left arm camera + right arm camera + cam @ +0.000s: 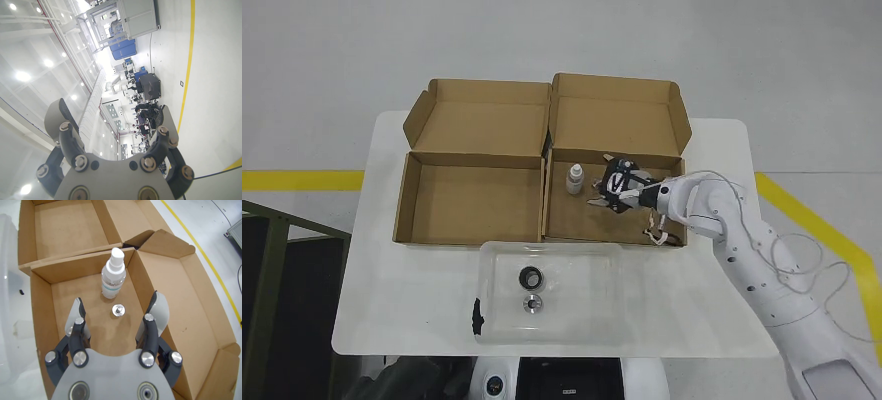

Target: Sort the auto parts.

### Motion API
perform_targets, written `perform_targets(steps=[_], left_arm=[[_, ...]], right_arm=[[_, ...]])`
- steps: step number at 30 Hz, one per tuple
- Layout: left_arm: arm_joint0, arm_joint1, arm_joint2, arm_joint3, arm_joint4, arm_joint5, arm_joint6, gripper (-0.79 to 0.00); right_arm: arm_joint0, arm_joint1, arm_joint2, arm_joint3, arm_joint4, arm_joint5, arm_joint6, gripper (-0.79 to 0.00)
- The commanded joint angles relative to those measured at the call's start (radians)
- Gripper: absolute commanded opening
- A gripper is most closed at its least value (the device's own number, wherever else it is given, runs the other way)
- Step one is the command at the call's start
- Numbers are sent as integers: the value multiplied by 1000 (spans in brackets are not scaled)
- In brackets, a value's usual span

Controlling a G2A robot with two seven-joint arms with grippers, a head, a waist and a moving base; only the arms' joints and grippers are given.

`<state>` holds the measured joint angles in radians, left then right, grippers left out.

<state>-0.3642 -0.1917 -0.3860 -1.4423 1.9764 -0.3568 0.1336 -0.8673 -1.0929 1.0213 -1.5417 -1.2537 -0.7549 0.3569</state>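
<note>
Right wrist view: wide-open, empty right pincer (117, 297) hovers over small metal part (118, 310) beside spray bottle (113, 279).

Top camera looks down from high on the whole table (712, 150). Right wrist camera sits close over the right box (170, 313), shared with top. Left wrist camera faces the hall (132, 85)

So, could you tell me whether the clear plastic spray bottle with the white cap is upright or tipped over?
Upright: the spray bottle stands on its base inside the brown cardboard box, cap uppermost.
</note>
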Motion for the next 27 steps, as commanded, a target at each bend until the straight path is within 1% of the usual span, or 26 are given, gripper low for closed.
perform_targets(steps=[1, 6, 12, 18, 27], left_arm=[[0, 0, 0, 0, 0, 0, 0, 0], [0, 0, 0, 0, 0, 0, 0, 0], [0, 0, 0, 0, 0, 0, 0, 0], [0, 0, 0, 0, 0, 0, 0, 0], [0, 0, 0, 0, 0, 0, 0, 0]], right_arm=[[-41, 11, 33, -78, 4, -10, 26, -80], [-136, 31, 85, -253, 19, -33, 81, -65], [-194, 36, 66, -379, 28, -57, 118, -58], [-207, 29, -8, -427, 19, -56, 124, -43], [-184, 8, -128, -405, -31, -28, 143, -12]])
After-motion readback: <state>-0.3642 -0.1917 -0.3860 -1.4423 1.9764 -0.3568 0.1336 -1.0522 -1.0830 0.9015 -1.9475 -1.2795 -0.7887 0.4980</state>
